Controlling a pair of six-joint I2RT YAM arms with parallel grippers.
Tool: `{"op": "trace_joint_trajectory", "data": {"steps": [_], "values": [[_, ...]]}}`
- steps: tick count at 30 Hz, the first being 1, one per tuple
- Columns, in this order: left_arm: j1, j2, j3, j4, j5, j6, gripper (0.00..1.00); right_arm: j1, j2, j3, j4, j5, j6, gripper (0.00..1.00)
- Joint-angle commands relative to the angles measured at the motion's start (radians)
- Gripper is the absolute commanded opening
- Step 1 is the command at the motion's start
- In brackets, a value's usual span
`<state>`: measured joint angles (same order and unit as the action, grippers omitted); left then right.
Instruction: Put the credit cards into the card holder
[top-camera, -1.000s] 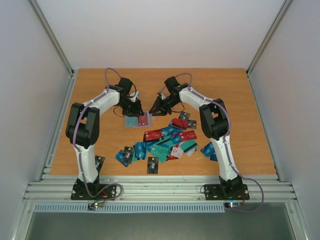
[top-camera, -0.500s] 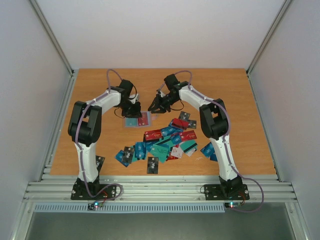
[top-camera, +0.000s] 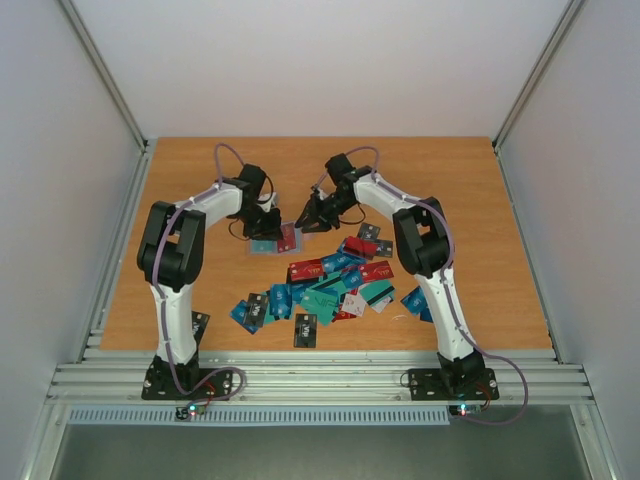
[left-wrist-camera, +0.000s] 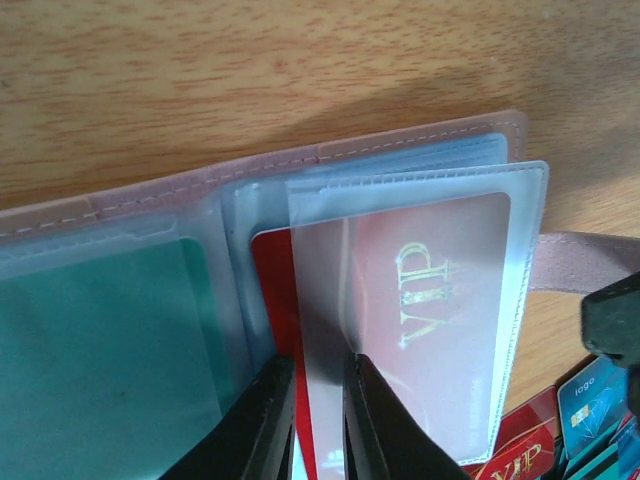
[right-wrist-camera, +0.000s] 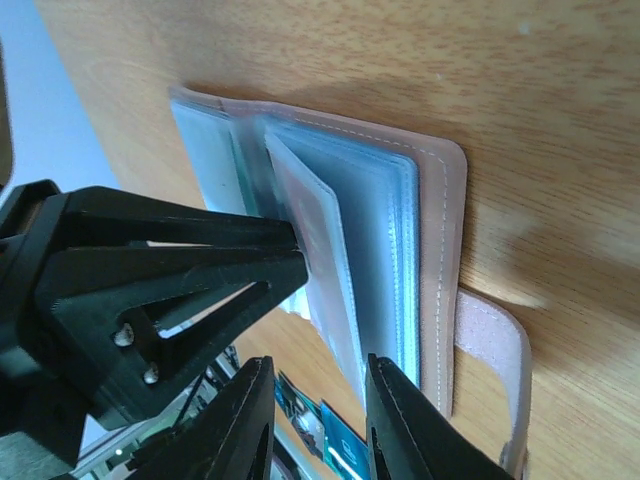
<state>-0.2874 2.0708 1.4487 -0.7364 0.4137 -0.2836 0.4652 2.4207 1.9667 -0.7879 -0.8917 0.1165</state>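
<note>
The card holder (top-camera: 281, 243) lies open on the table between both grippers, its clear sleeves fanned up (right-wrist-camera: 385, 250). One sleeve shows a red VIP card (left-wrist-camera: 430, 290) through its plastic, and the left pocket holds a teal card (left-wrist-camera: 90, 340). My left gripper (left-wrist-camera: 320, 375) is partly open at the near edge of that clear sleeve. My right gripper (right-wrist-camera: 320, 365) stands open just off the holder's right side, one finger (right-wrist-camera: 395, 420) close beside the sleeve stack. Many loose credit cards (top-camera: 330, 285) lie scattered nearer the arm bases.
The holder's tan strap (right-wrist-camera: 495, 350) sticks out on the right. A blue card (left-wrist-camera: 592, 398) and a red card (left-wrist-camera: 515, 450) lie just in front of the holder. The left gripper's black body (right-wrist-camera: 130, 290) fills the left of the right wrist view. One dark card (top-camera: 305, 330) sits near the front edge.
The left gripper's jaws have narrowed at the sleeve. Both grippers and the holder have shifted only slightly; the right jaws keep the same width.
</note>
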Motion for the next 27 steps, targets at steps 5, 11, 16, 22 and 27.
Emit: {"op": "trace_joint_trajectory", "data": {"steps": [5,11,16,22,27], "values": [[0.006,0.035,-0.035,0.048,0.01,0.008,0.17,0.016,0.049,0.055,-0.041,-0.027,-0.027,0.34],[0.014,0.044,-0.039,0.054,0.03,0.008,0.16,0.029,0.079,0.089,-0.058,-0.033,-0.029,0.36],[0.02,0.046,-0.041,0.06,0.048,0.009,0.15,0.037,0.101,0.122,-0.065,-0.033,-0.024,0.36],[0.022,0.056,-0.044,0.089,0.12,0.002,0.15,0.047,0.119,0.145,-0.06,-0.043,-0.009,0.35],[0.022,0.074,-0.043,0.138,0.22,-0.031,0.15,0.047,0.116,0.17,-0.082,-0.029,-0.016,0.31]]}}
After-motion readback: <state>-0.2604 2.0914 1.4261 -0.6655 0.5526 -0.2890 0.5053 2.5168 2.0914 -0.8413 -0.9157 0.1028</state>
